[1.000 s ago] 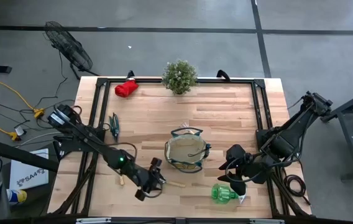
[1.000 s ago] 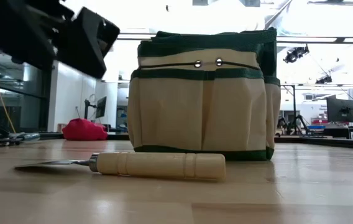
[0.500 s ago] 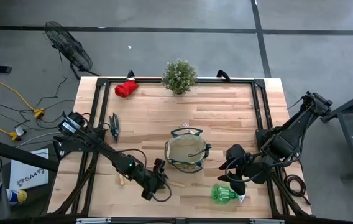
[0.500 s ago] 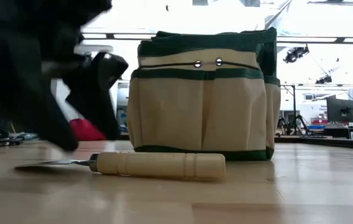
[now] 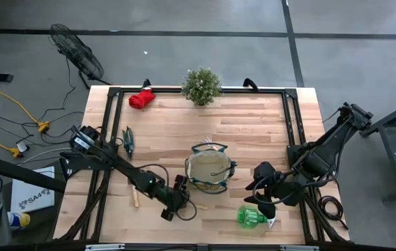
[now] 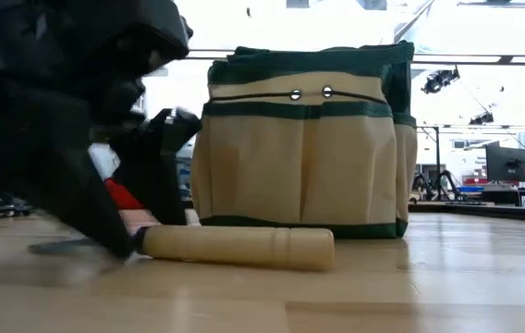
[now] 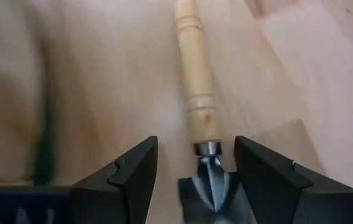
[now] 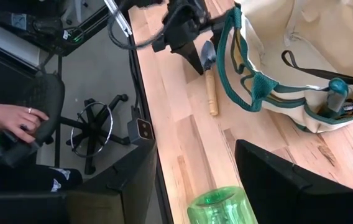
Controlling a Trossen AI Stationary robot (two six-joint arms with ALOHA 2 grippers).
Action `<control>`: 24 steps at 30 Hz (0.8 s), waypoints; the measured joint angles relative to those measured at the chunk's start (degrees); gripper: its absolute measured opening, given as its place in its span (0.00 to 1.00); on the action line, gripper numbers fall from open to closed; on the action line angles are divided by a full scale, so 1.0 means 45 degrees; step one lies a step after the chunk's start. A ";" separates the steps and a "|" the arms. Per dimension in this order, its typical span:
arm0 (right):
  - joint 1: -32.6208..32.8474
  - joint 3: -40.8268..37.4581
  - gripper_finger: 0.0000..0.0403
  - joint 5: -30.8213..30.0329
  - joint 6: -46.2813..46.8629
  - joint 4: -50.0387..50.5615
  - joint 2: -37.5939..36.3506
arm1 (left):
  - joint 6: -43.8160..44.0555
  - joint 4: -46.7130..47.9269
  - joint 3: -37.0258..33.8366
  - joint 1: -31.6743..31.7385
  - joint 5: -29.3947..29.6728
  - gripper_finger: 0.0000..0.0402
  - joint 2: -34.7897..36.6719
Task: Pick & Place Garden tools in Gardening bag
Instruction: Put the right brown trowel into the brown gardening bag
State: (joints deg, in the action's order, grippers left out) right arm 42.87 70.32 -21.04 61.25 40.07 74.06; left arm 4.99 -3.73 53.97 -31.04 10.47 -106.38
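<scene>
Down at the near edge of the table, the left gripper (image 7: 195, 171) stands with its fingers spread wide either side of a trowel (image 7: 196, 93), astride the metal collar where blade meets wooden handle, the handle running straight out ahead of it; nothing is clamped yet. The gardening bag (image 5: 210, 171) sits just beside that gripper, toward the table's middle. So the step in hand looks like the pick of this trowel, and the next move would call for closing the fingers squarely on the neck, then lifting high enough to clear the bag's rim before letting go over the opening. The right gripper (image 8: 195, 180) waits on the bag's other side, fingers parted and holding nothing, with the green spray bottle (image 5: 251, 217) right in front of it. Counting up: two trowels, this one and a second (image 5: 134, 198) lying behind the left arm near the table's left edge; one pair of pruning shears (image 5: 128, 141) farther back on that side; one red glove bundle (image 5: 141, 99) at the far edge; one spray bottle; one bag; one potted plant (image 5: 201, 85), well apart from both grippers.
</scene>
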 joint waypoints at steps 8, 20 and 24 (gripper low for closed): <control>-0.0002 0.0000 0.52 0.0000 -0.0001 0.0001 0.0000 | 0.0347 -0.0018 0.0040 -0.0021 -0.0405 0.45 -0.0279; -0.0003 0.0000 0.52 0.0005 0.0001 0.0001 0.0000 | 0.0471 0.0132 0.0030 -0.0011 -0.1315 0.12 -0.0288; -0.0001 0.0000 0.52 0.0039 0.0001 0.0001 0.0000 | 0.1538 0.0213 0.0086 -0.0011 -0.1311 0.12 -0.0145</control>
State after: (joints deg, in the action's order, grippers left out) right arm 42.86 70.32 -20.86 61.25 40.07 74.06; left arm 11.91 -2.77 54.36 -31.09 4.57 -107.03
